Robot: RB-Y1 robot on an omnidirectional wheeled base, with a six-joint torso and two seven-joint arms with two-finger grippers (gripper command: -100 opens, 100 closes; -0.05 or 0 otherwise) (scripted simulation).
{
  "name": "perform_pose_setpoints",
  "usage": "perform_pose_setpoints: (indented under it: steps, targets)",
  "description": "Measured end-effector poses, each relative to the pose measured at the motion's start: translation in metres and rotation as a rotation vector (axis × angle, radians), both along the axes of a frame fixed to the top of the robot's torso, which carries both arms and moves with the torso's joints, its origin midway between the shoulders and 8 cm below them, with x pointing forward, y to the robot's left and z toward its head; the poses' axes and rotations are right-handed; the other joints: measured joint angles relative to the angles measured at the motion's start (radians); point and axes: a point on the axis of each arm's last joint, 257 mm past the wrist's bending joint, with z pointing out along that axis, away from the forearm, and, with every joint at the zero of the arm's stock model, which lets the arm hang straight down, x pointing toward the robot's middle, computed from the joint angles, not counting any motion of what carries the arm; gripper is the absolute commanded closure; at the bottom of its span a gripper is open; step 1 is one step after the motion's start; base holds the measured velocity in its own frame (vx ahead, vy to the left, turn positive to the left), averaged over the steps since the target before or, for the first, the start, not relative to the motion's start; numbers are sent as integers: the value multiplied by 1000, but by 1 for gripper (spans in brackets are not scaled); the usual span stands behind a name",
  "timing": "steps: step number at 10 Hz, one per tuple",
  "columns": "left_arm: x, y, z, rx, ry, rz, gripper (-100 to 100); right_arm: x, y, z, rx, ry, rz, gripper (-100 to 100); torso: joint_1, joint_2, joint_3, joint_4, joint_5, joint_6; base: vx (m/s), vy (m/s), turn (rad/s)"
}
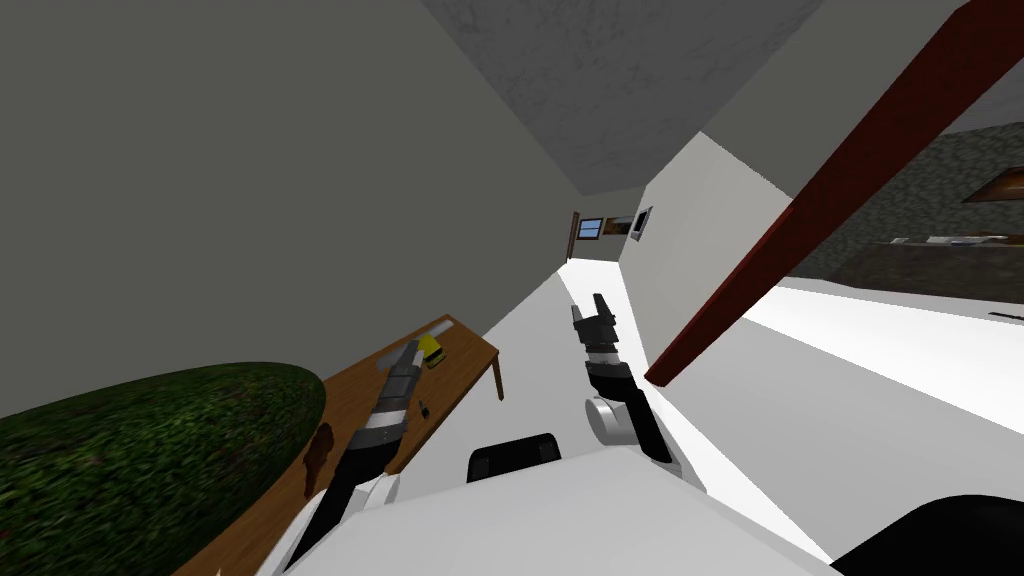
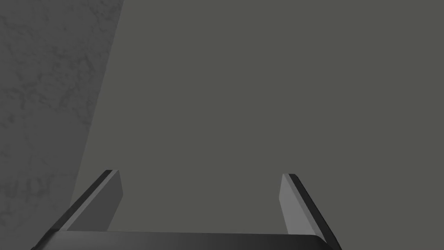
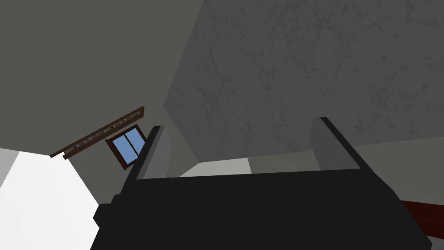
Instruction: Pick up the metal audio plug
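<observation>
On the left, one dark green leafy mound covers the near end of one wooden table, where my left gripper, fingers spread, hovers beside one yellow object, one small dark audio plug lying nearer, while my right gripper, also spread, hangs farther right.

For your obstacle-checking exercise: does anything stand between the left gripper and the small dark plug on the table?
Nothing visible does. The plug lies on the wooden table near the left gripper; the yellow object lies aside.
</observation>
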Motion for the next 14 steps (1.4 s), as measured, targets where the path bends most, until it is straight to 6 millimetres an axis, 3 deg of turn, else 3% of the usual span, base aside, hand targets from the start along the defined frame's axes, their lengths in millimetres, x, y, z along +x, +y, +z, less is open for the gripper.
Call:
perform_pose_setpoints:
  steps: [2,4,6,7,8,10,14]
  targets:
    - [-4,9,-49,6,133,0,-100,0,0,0,0,0,0,0,0,0,0,0,0,0,-8,-20,-56]
    - [-2,19,-72,11,208,3,-100,0,0,0,0,0,0,0,0,0,0,0,0,0,-8,-20,-87]
    - [-7,44,-117,17,338,16,-100,0,0,0,0,0,0,0,0,0,0,0,0,0,-9,-21,-112]
    - [-21,53,-141,19,411,25,-100,0,0,0,0,0,0,0,0,1,0,0,0,0,-8,-14,-25]
    - [-25,57,-150,20,444,30,-100,0,0,0,0,0,0,0,0,1,0,0,0,0,-5,-14,-67]
    - [-37,75,-187,25,554,49,-100,0,0,0,0,0,0,0,1,0,0,0,0,0,-6,-11,-95]
    - [-59,106,-230,31,700,81,-100,0,0,0,0,0,0,0,1,0,0,0,0,0,0,-2,-68]
